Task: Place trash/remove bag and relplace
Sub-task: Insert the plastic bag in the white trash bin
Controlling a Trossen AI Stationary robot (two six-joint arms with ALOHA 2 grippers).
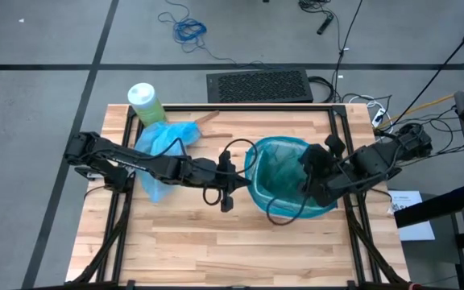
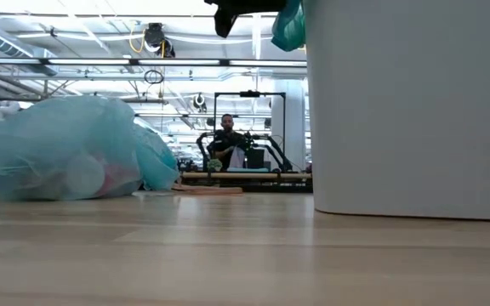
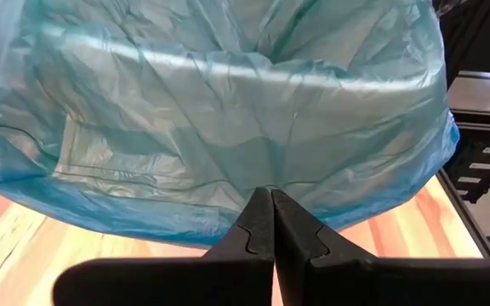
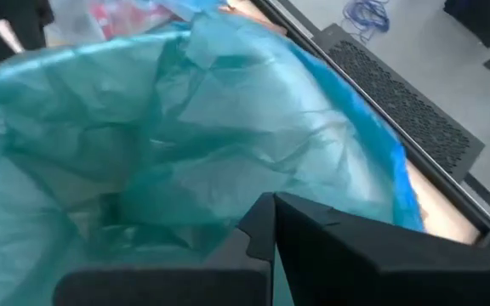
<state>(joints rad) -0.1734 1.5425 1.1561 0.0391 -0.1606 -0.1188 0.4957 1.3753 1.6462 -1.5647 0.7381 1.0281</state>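
1. Bag first: from above, you see the light blue bag (image 1: 161,147) lying bunched and full on the table's (image 1: 216,242) far left part, beside the green bottle (image 1: 144,103) at the far left corner. A brown cardboard piece (image 1: 207,117) lies just right of it.
2. From above, you also see the wastebasket (image 1: 284,211) right of centre, lined with a darker teal bag (image 1: 280,173). Your left gripper (image 1: 242,179) sits at its left rim, your right gripper (image 1: 306,181) over its right rim.
3. At table level, you find the full light blue bag (image 2: 62,153) on the left, resting on the wood, with pale and reddish trash (image 2: 100,177) showing through it. The white wastebasket (image 2: 411,102) fills the right, a teal fold (image 2: 288,25) hanging at its top edge. A person (image 2: 226,140) sits far behind.
4. Your left wrist camera shows the left gripper (image 3: 270,197) pinched tight together, its tips touching the teal bag (image 3: 228,102); whether film is caught between them you cannot tell.
5. Your right wrist camera shows the right gripper (image 4: 272,204) closed too, poised over the teal bag's (image 4: 143,144) open mouth.
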